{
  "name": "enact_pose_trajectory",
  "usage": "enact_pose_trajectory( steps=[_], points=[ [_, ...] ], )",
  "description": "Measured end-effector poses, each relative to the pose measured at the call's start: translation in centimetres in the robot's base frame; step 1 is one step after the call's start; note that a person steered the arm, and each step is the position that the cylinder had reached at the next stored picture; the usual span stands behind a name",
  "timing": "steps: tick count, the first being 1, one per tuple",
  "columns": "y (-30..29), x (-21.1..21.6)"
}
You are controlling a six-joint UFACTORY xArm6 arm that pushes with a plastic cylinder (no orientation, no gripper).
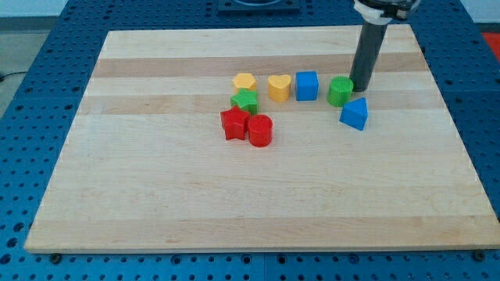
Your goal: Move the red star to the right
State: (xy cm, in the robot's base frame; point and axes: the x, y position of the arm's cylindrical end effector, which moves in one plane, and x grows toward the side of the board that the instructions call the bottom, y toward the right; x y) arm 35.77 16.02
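Well left of my tip [362, 90], red star [233, 124]; end effector a jawless rod.

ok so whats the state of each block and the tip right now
red star: flat, touching red cylinder
red cylinder: upright, right of star
green star: just above red star
yellow hexagon: flat
yellow heart: flat
blue cube: upright
green cylinder: against my tip
blue triangle: below my tip
my tip: on board, far right of red star
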Motion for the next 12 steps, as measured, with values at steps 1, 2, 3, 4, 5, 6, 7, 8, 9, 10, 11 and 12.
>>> enact_pose_trajectory(
  steps=[1, 2, 3, 4, 5, 6, 7, 8, 9, 10, 11, 12],
  points=[
    [-0.5, 0.7],
    [-1.8, 2.7],
    [-1.3, 2.8],
    [1.0, 1.4],
    [4.2, 2.9],
    [6.4, 4.5],
    [0.8, 5.1],
    [-3.2, 5.3],
    [-3.9, 6.8],
    [-5.3, 7.6],
    [-3.2, 10.8],
    [-8.2, 15.2]
  ],
)
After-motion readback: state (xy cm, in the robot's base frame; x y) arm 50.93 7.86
